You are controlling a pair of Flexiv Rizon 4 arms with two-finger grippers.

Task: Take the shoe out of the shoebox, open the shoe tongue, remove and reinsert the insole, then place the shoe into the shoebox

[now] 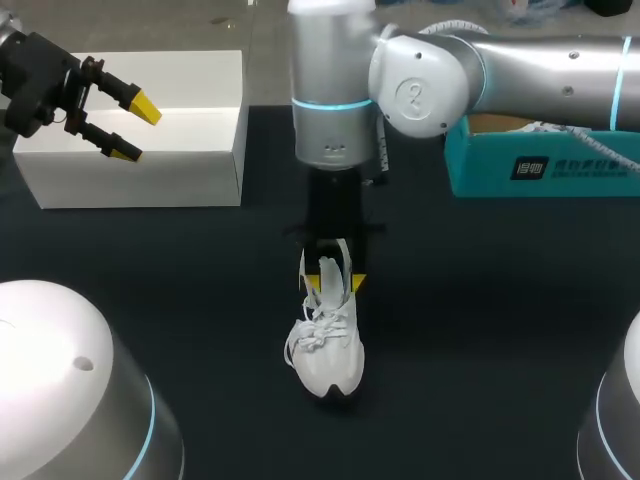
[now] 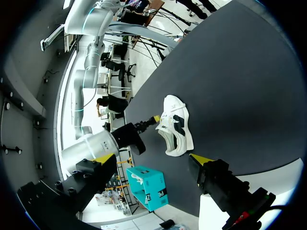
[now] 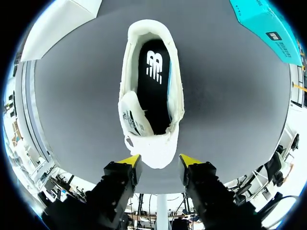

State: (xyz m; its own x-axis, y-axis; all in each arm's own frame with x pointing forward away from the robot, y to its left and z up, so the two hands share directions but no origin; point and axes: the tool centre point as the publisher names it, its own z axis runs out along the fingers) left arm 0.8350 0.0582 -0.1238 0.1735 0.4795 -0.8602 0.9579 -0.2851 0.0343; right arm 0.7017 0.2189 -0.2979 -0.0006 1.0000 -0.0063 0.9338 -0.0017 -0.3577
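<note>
1 shoe [image 1: 328, 350], 1 insole [image 3: 153, 81], 1 teal shoebox [image 1: 540, 165], 1 wht box [image 1: 150, 100]

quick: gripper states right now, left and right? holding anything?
Left gripper: open, holding nothing.
Right gripper: half open and closing, tips either side of the end of the shoe, not clamped on it.

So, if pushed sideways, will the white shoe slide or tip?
It likely slides: the shoe looks wide for its height. Its upper looks soft, with the tongue flopped over the opening, so it may give under pressure. The loose laces might drag or snag.
</note>
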